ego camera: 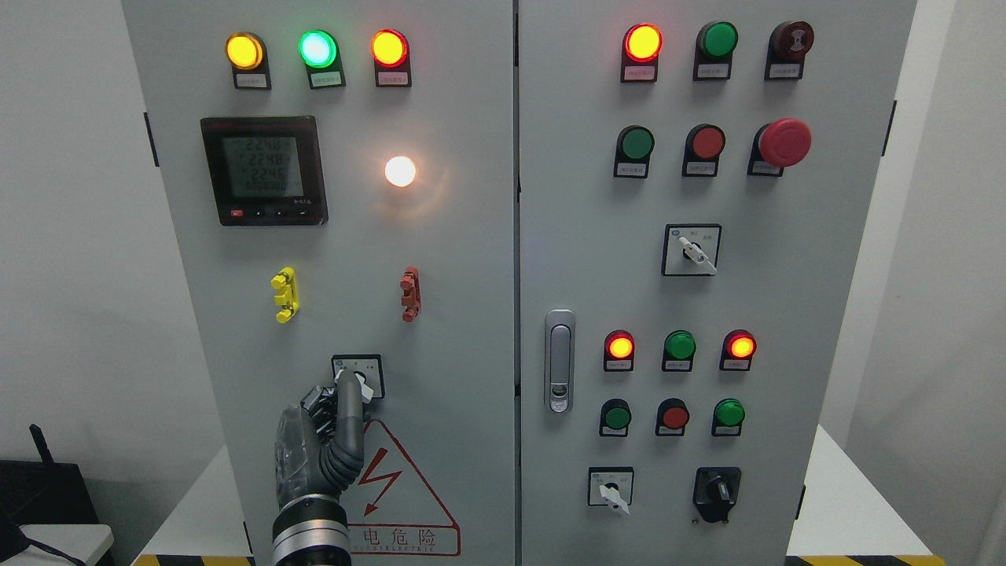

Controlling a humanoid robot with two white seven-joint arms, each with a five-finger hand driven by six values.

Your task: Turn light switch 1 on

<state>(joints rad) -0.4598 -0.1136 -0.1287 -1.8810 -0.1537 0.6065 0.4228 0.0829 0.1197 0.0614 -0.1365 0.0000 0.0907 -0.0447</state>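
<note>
now i'm working the left hand (322, 440) at the small white-knobbed rotary switch in its square black frame (357, 377), low on the grey cabinet's left door (440, 314). one finger is resting over the knob. next i'm drawing the hand back. the round white lamp (400, 171) above is glowing.

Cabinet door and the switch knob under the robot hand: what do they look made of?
Cabinet door: likely painted sheet metal, with a matte light-grey finish and a soft glow around the lit lamp. Switch knob: looks like white plastic on a black-framed plate, partly hidden by the left robot hand, so uncertain.
</note>
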